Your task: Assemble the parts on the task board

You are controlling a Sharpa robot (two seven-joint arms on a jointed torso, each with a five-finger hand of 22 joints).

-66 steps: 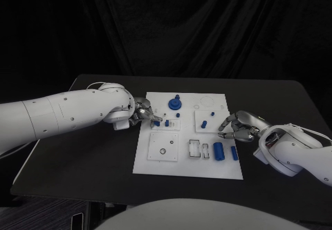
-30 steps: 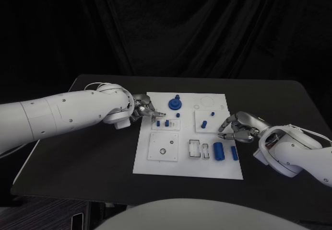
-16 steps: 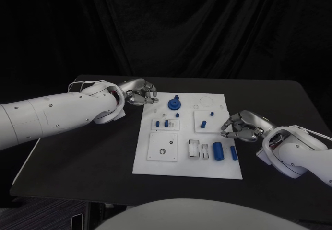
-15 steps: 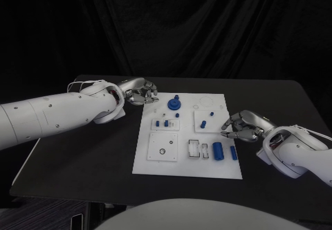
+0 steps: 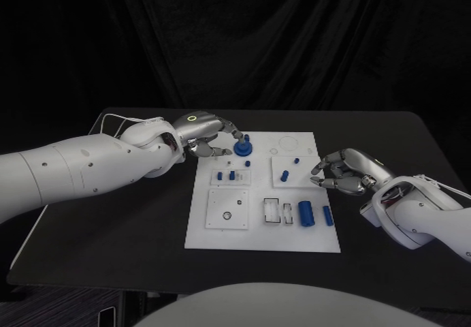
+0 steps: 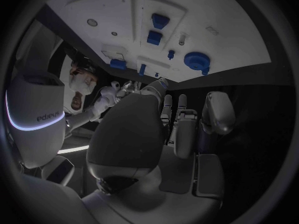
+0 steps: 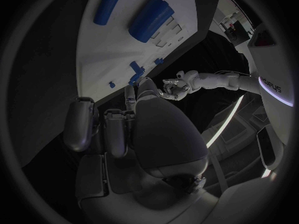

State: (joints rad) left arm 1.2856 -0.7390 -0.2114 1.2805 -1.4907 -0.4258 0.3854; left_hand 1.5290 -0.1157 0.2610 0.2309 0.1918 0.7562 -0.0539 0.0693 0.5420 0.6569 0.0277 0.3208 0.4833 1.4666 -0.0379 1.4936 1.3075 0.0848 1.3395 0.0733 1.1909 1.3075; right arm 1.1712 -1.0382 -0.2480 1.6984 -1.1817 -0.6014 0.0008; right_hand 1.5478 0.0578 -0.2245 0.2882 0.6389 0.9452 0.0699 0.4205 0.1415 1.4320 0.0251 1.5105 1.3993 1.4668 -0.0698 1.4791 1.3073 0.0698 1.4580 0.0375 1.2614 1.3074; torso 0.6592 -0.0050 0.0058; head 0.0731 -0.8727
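The white task board [image 5: 260, 238] lies in the middle of the black table. A blue round part [image 5: 242, 148] stands near its far edge. My left hand [image 5: 211, 138] hovers just left of that part with its fingers half-curled and apart, holding nothing; whether a fingertip touches the part I cannot tell. The left wrist view shows the hand [image 6: 168, 129] short of the round part [image 6: 197, 62]. My right hand [image 5: 344, 174] stays at the board's right edge, fingers curled in on nothing. Its wrist view looks past the curled fingers [image 7: 115, 129] at a thick blue cylinder [image 7: 149, 19].
Two small blue pegs [image 5: 224, 176] stand in a left-hand plate of the board. Two more blue pegs [image 5: 284, 175] stand right of the middle. The thick cylinder [image 5: 307, 212] and a slim blue bar [image 5: 327, 216] lie near the right front. Bare black table surrounds the board.
My left hand has left the two small pegs and moved toward the far side, ending beside the blue round part. The right hand has hardly moved. The camera has shifted slightly.
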